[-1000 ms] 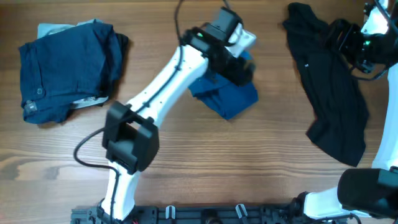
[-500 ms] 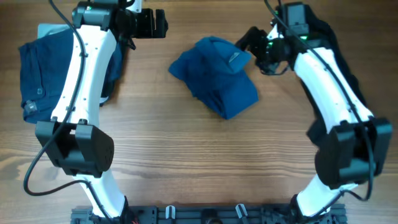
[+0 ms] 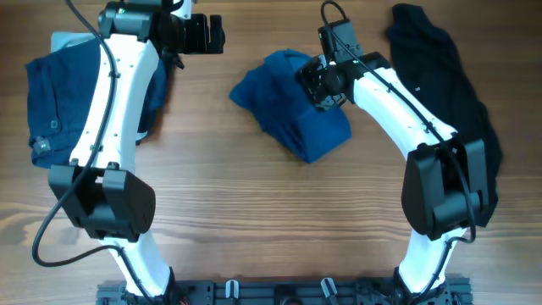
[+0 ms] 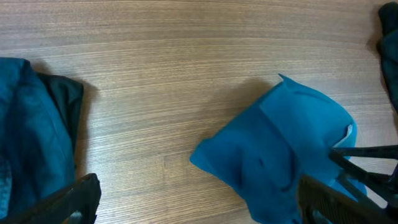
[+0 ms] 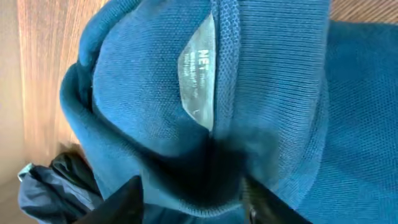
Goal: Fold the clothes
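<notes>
A crumpled blue shirt [image 3: 292, 106] lies at the table's middle, its collar and white label [image 5: 199, 68] facing up. My right gripper [image 3: 316, 80] hovers just above the shirt's upper right edge. In the right wrist view its jaws [image 5: 193, 205] are half open above the collar, with no cloth between them yet. My left gripper [image 3: 217, 34] hovers wide open at the far left over bare wood, to the left of the shirt [image 4: 280, 149]. Its fingers [image 4: 68, 202] hold nothing.
A folded pile of dark navy clothes [image 3: 80, 102] lies at the far left. A black garment [image 3: 449, 102] is spread out along the right side. Bare wood runs along the table's near edge [image 3: 279, 229].
The right gripper has swung left from the black garment over the blue shirt's collar, its jaws narrowing. The left arm left the shirt for the far left and has held still since.
</notes>
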`<state>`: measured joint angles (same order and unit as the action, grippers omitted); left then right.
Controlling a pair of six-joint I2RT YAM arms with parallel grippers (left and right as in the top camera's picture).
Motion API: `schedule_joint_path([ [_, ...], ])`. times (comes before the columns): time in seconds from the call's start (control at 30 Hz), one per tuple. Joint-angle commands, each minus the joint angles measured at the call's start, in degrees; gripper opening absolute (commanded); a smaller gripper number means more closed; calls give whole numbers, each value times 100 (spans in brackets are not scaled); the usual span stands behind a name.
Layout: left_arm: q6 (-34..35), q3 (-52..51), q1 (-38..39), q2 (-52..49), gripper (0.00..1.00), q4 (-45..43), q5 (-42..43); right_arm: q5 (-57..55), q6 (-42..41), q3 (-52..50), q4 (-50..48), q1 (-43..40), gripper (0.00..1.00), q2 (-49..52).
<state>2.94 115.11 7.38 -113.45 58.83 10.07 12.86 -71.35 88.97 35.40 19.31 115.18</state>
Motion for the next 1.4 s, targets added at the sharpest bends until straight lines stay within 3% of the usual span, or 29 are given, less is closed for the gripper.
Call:
schedule_joint_path([
  [0.0,55,37,-15,20,100,28,-76,-107,125,-17,81,114,37,87],
  [0.03,55,39,-15,20,100,39,-76,-114,212,-17,155,164,37,90],
  [0.13,55,37,-15,20,100,92,-76,-151,566,-22,236,227,53,168],
  [0.2,52,37,-15,20,100,166,-79,-155,1886,-22,127,227,55,267],
  [0.33,52,37,-15,20,100,212,-79,-332,6109,-13,-289,216,70,332],
  [0.4,52,37,-15,20,100,221,-79,-791,7217,-9,-256,216,72,289],
  [0.53,52,37,-15,20,100,232,-76,-1335,8393,-9,-372,212,72,179],
  [0.7,55,37,-15,20,100,232,-76,-1364,9228,37,-555,212,58,103],
  [0.87,55,37,-13,2,100,232,-76,-1353,9219,146,-538,212,59,-221],
  [1.1,55,37,-11,-101,100,234,-74,-820,9412,144,-448,212,72,-527],
  [1.37,55,37,-11,-111,100,232,-79,-295,9407,140,-1121,122,65,15],
])
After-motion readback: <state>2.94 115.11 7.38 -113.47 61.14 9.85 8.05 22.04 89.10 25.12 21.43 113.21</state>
